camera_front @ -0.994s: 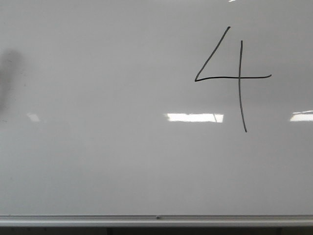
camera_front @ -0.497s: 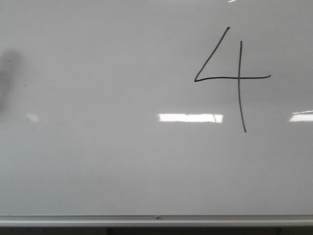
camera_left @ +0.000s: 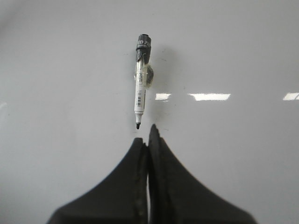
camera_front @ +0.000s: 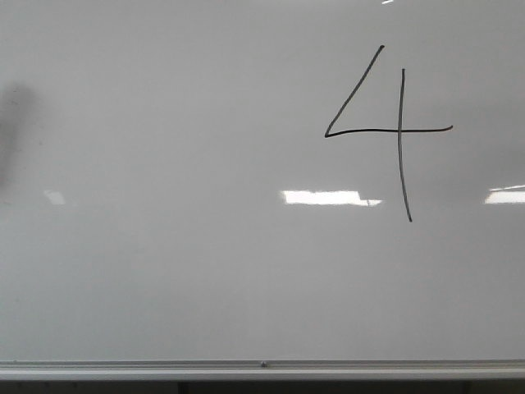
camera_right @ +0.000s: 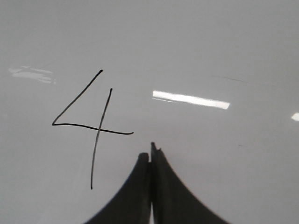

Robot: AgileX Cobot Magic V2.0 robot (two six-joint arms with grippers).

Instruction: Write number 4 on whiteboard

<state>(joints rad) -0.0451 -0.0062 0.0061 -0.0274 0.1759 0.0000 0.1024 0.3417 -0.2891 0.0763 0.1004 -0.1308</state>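
The whiteboard (camera_front: 164, 263) fills the front view. The number 4 (camera_front: 400, 130) stands at its upper right in thin black lines, with an open top. It also shows in the right wrist view (camera_right: 98, 130), beside my right gripper (camera_right: 149, 150), which is shut and empty, a little off the bar's end. My left gripper (camera_left: 146, 134) is shut and empty. A black-and-white marker (camera_left: 141, 79) lies against the pale surface just beyond its fingertips, bare tip pointing at them, not touching. Neither gripper shows in the front view.
A silver rail (camera_front: 262, 367) runs along the board's bottom edge. A dark smudge or shadow (camera_front: 16, 123) sits at the board's left edge. Bright rectangular light reflections (camera_front: 328, 198) lie across the middle and right.
The writing is unchanged. The bright reflection in the middle of the board has shifted slightly sideways.
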